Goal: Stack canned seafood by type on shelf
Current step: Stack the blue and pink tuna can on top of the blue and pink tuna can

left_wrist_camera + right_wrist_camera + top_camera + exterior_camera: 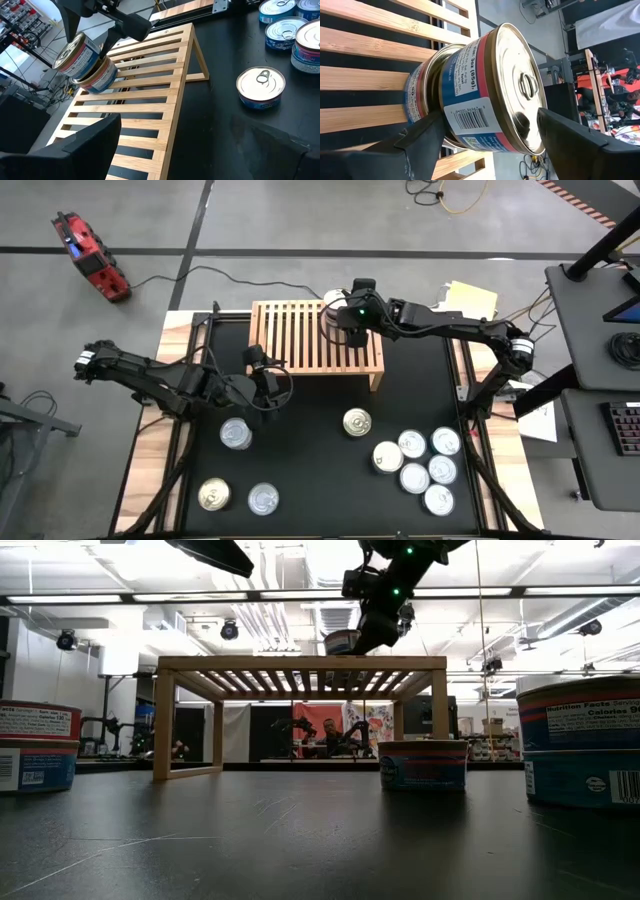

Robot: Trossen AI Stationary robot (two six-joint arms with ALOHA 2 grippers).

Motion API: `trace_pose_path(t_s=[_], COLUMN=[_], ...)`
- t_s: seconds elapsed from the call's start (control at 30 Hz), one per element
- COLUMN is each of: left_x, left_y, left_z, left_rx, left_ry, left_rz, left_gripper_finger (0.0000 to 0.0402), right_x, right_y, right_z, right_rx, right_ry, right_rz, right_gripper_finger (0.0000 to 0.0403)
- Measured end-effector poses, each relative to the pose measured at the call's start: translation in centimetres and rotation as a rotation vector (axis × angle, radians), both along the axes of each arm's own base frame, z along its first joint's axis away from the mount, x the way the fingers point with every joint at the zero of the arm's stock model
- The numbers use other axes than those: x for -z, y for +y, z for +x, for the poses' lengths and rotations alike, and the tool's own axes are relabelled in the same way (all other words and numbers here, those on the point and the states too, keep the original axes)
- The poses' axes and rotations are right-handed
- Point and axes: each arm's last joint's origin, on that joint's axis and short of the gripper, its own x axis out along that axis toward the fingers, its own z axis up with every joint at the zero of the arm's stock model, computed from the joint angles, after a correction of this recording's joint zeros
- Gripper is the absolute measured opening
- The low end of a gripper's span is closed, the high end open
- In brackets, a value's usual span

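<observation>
Wooden shelf (300,340), two stacked cans (470,95), right pincer (485,135) spread wide around upper can, contact unclear

In the right wrist view, the blue, red and white paper label of the upper round tin with a silver pull-tab lid (485,90), stacked on a second tin at frame centre, reads "3oz (85g)" beside a barcode whose digits are too small to read. In the low view, the blue-and-white labelled tin at the right edge (580,745) shows "Nutrition Facts" and "Calories"; its other print is illegible.
</observation>
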Motion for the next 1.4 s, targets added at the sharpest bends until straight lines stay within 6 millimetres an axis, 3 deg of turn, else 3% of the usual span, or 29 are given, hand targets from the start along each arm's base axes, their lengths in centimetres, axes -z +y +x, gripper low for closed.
trace_pose_path(t_s=[1.03,1.4], left_x=[0.00,-0.02], left_y=[0.02,0.01], left_z=[-0.02,-0.02], left_rx=[0.010,0.011], left_ry=[0.014,0.015], left_rz=[0.027,0.030], left_gripper_finger=[0.0355,0.0355], right_x=[-0.71,-0.96], right_y=[0.59,0.48], right_z=[-0.53,-0.37], right_rx=[-0.016,0.000], right_ry=[-0.086,-0.134], right_rz=[0.111,0.110], right_gripper_finger=[0.0341,0.0327])
